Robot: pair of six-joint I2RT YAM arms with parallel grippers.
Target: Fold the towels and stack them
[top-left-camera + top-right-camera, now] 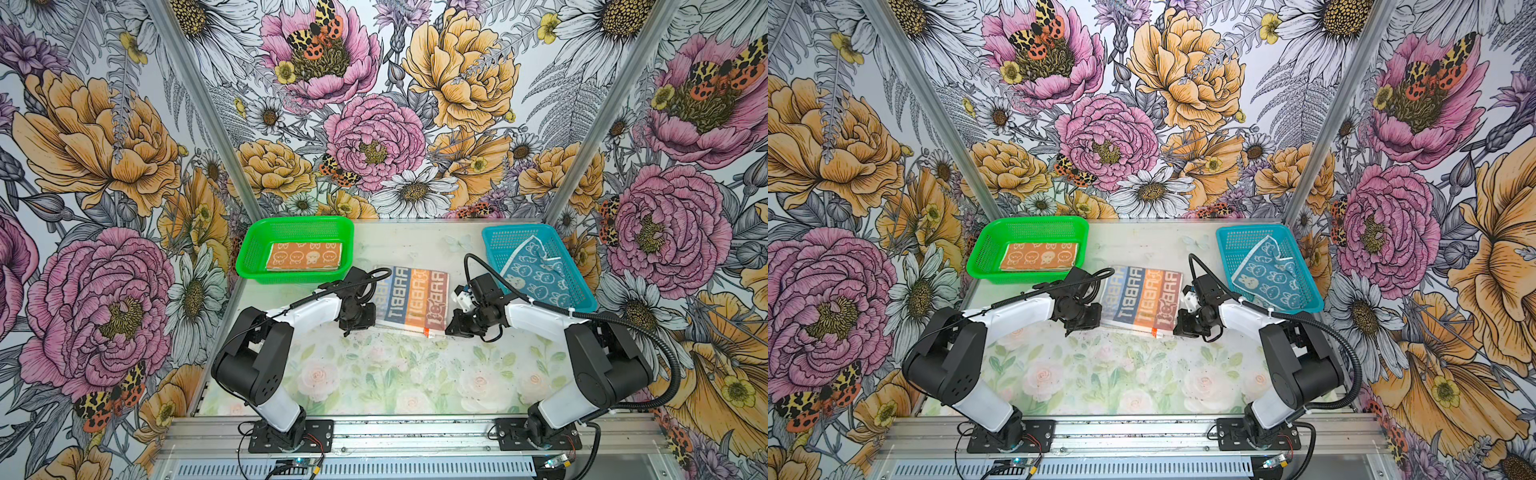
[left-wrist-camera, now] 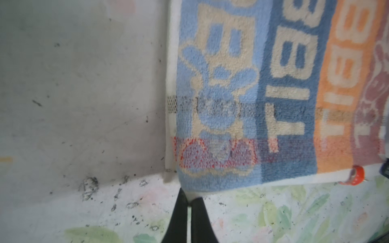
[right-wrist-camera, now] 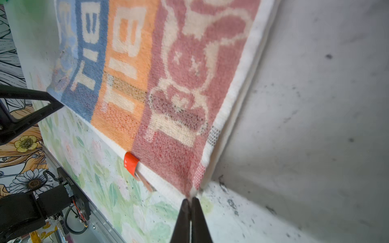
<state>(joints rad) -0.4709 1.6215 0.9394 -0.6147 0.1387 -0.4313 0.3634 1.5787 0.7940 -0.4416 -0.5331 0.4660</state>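
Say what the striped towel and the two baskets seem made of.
The striped towel looks like looped terry cloth, probably cotton: a matte, fuzzy pile with a flat woven white hem. The green basket and the blue basket look like moulded plastic: slightly glossy, with walls perforated in a fine grid.

Bright, even light; blurred left wrist view

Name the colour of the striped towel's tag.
Tag on the striped towel: orange-red; best in right wrist view.
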